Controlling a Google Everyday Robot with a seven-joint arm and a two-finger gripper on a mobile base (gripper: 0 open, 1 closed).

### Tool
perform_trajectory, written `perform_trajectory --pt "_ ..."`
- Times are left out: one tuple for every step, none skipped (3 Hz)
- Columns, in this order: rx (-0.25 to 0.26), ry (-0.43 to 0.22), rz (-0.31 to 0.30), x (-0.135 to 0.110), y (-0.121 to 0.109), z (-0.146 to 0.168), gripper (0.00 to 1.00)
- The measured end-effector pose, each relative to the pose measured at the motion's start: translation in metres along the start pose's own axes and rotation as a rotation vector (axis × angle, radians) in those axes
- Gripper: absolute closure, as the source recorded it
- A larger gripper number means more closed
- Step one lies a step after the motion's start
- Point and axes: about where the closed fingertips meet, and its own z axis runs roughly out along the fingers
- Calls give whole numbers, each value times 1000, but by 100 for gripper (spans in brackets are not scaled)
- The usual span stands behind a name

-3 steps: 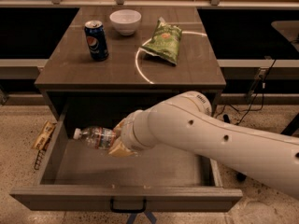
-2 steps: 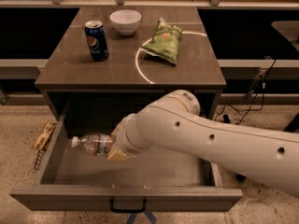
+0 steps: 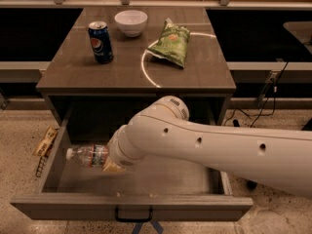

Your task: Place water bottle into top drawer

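The top drawer [image 3: 195, 206] is pulled open under the table, its black handle [image 3: 133, 216] on the front panel. My gripper [image 3: 109, 163] is inside the drawer at its left side, mostly hidden behind my white arm [image 3: 204, 147]. It is opening at the water bottle [image 3: 87, 155], which lies on its side with the white cap pointing left, low over the drawer floor. I cannot tell whether the bottle touches the floor.
On the table top [image 3: 97, 74] stand a blue soda can [image 3: 101, 42], a white bowl [image 3: 130, 22] and a green chip bag [image 3: 170, 44]. A yellowish packet [image 3: 45, 140] hangs outside the drawer's left wall. Cables [image 3: 265, 104] run along the floor at right.
My arm has moved left and lower into the drawer, carrying the bottle toward the drawer's left wall.
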Motion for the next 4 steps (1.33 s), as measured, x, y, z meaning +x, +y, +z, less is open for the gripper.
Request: perform_trajectory --pt "-1 -13 16 -8 -3 8 13" --pt "-23 -60 62 -12 -15 1 0" --pt "13 -137 109 -14 -42 -29 10" --pt "45 -263 168 -16 -72 -67 24"
